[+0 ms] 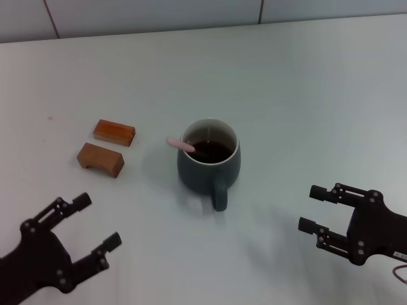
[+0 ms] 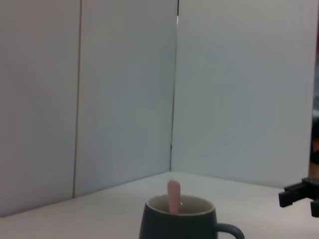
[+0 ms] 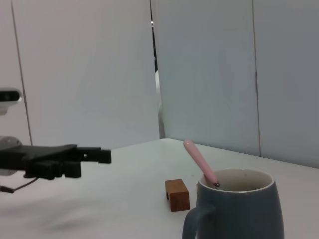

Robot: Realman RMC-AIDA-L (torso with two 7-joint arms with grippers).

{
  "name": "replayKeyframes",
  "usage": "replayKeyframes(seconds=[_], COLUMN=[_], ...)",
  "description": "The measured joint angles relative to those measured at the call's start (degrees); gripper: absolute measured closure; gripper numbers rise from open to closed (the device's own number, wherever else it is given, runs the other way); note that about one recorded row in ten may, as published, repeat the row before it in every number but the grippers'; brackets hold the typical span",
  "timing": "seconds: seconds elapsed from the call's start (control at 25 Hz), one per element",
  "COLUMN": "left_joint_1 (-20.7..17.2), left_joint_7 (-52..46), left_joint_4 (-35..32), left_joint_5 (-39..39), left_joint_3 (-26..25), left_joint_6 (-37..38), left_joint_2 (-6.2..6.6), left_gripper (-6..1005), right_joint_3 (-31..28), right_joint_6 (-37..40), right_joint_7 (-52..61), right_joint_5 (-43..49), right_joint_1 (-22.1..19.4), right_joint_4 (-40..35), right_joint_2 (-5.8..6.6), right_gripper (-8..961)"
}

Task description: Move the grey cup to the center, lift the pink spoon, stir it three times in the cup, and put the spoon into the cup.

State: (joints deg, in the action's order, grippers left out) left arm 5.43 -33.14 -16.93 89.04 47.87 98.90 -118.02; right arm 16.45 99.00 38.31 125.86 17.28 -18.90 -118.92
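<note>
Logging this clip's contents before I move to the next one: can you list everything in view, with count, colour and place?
grey cup: one, dark blue-grey with white inner rim, mid-table, handle toward the robot, dark brown liquid inside.
pink spoon: one, pale pink handle, standing in the cup, leaning over the rim on the robot's left.
wooden blocks: two, brown, on the table left of the cup, apart from it.
table: one, white, under everything.
wall: white panels, behind the table.
left gripper: one, black, open, hanging near the table's front left, holding nothing.
right gripper: one, black, open, at front right, holding nothing.
</note>
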Motion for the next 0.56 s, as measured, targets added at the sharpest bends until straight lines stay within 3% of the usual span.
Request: replayKeyframes(seconds=[0.56], left_joint_1=[2.5], left_joint_7=[-3.3], left_joint_4=[1.9], left_joint_5=[2.4], left_joint_3=[0.0], left_joint_6=[-2.1], left_joint_2=[0.28], left_gripper=[189], right_joint_3=[0.7], right_joint_6=[-1.8], right_joint_7=[0.0], right_joint_5=[0.5], right_joint_1=[-0.4], right_joint_4=[0.4], right_joint_2=[-0.08], right_gripper=[353])
